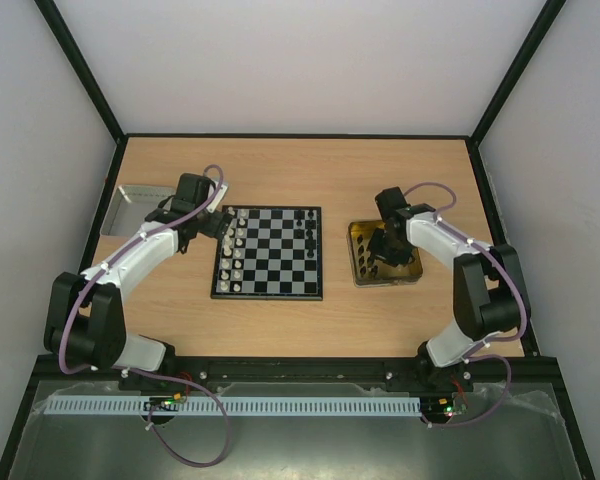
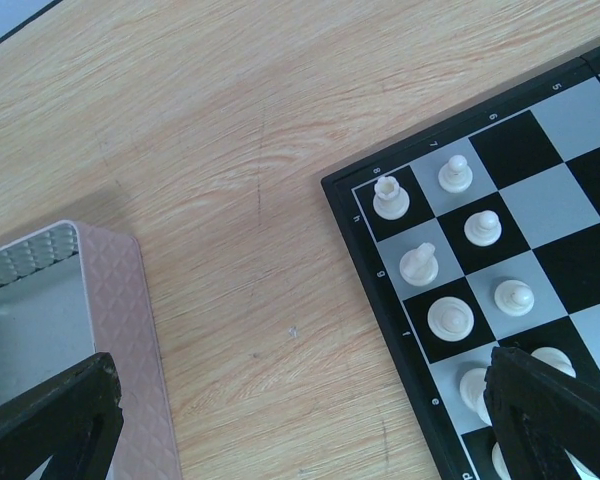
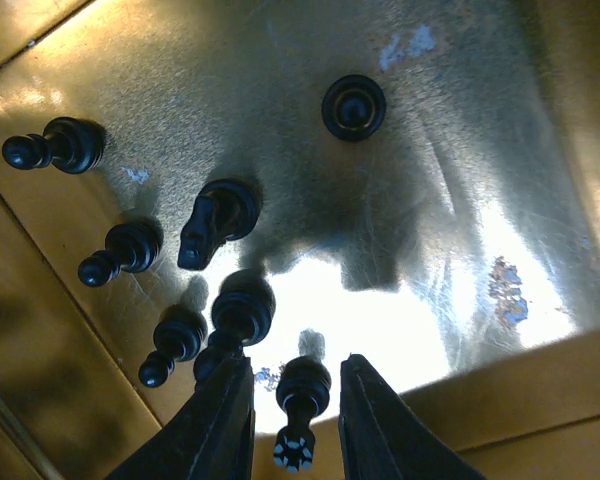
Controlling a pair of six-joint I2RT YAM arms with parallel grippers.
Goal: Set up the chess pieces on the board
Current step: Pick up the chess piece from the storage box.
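On the pale wooden table [image 1: 280, 160] sits the small black-and-white checkered chessboard [image 1: 270, 296]. White chess pieces [image 2: 450, 318] fill its left columns and a few black chess pieces [image 1: 305, 215] stand at its far right. A shallow silver metal tray [image 1: 130, 210] lies to its left and a yellow-tinted shallow tray [image 1: 385, 282] to its right. The left gripper [image 2: 300, 400] hangs wide open and empty between the silver tray and the board. The right gripper [image 3: 295, 365] is down in the yellow tray, fingers narrowed either side of one black crowned piece [image 3: 302, 395], with slivers of gap showing.
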